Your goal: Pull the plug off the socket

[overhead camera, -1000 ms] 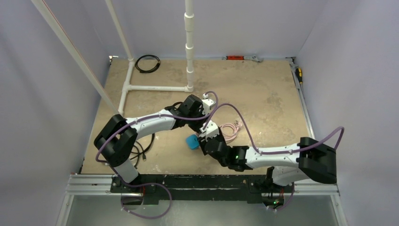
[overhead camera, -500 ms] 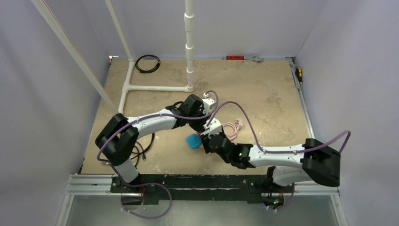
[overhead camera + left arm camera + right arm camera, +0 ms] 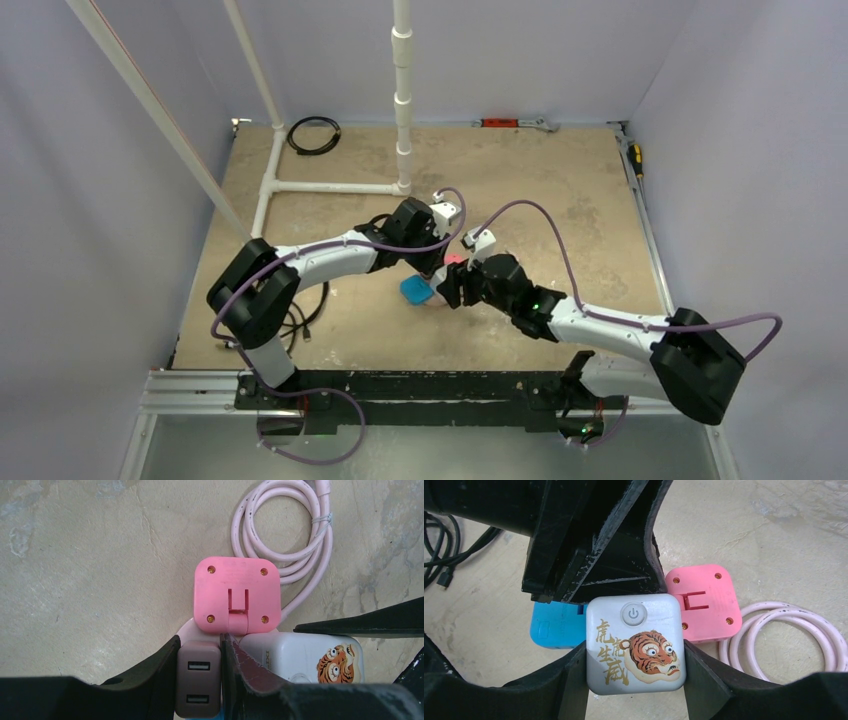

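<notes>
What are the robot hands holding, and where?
The left gripper pinches the brown charger by its sides; the right gripper squeezes the tiger cube by its sides.

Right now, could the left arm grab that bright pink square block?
Probably not straight away. The left pincer is clamped on the brown USB plug, so it would have to let go first. Otherwise the pink square block lies just past its fingertips, top side uncovered.

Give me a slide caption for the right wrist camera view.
Right gripper clamps a white tiger-print block; pink plug, blue block and coiled pink cord lie nearby.
</notes>
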Tool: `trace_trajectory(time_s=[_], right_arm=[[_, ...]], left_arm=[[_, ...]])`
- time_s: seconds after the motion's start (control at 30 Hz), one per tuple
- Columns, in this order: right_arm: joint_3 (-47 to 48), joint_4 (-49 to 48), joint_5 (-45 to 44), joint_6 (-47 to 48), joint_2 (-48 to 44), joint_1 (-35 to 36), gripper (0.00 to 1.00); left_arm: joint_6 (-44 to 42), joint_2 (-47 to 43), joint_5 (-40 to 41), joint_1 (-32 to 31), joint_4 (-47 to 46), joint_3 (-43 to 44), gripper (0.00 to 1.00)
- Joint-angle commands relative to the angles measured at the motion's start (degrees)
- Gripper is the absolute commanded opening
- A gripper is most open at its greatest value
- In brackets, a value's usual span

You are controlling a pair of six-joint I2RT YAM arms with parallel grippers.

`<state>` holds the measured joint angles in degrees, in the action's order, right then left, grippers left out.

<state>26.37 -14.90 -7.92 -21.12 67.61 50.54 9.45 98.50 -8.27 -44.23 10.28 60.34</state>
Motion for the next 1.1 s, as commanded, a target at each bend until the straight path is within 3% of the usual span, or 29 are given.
trace_trajectory(time_s=[0.0,0.3,0.5,1.07], right_arm=[[-0.64,-3.88,2.41,-3.86,-0.74,-2.47,0.0],[-0.82,-0.68,-8.13,-1.87,-5.21,-1.31,0.0],[-0.16,1.44,-17.69,-0.89,-7.41,5.14,0.0],[10.24,8.04,-40.85,3.17,8.09,23.96,0.0]], left_arm=[[-0.18,5.05,4.81,-0.39,12.0,-3.76,0.0],[-0.05,6.73,4.94,-0.42,12.3,-3.65,0.0],[0.13,8.49,5.01,-0.42,12.15,-3.32,0.0],[0.48,9.37,5.59,-0.42,12.31,-3.1,0.0]])
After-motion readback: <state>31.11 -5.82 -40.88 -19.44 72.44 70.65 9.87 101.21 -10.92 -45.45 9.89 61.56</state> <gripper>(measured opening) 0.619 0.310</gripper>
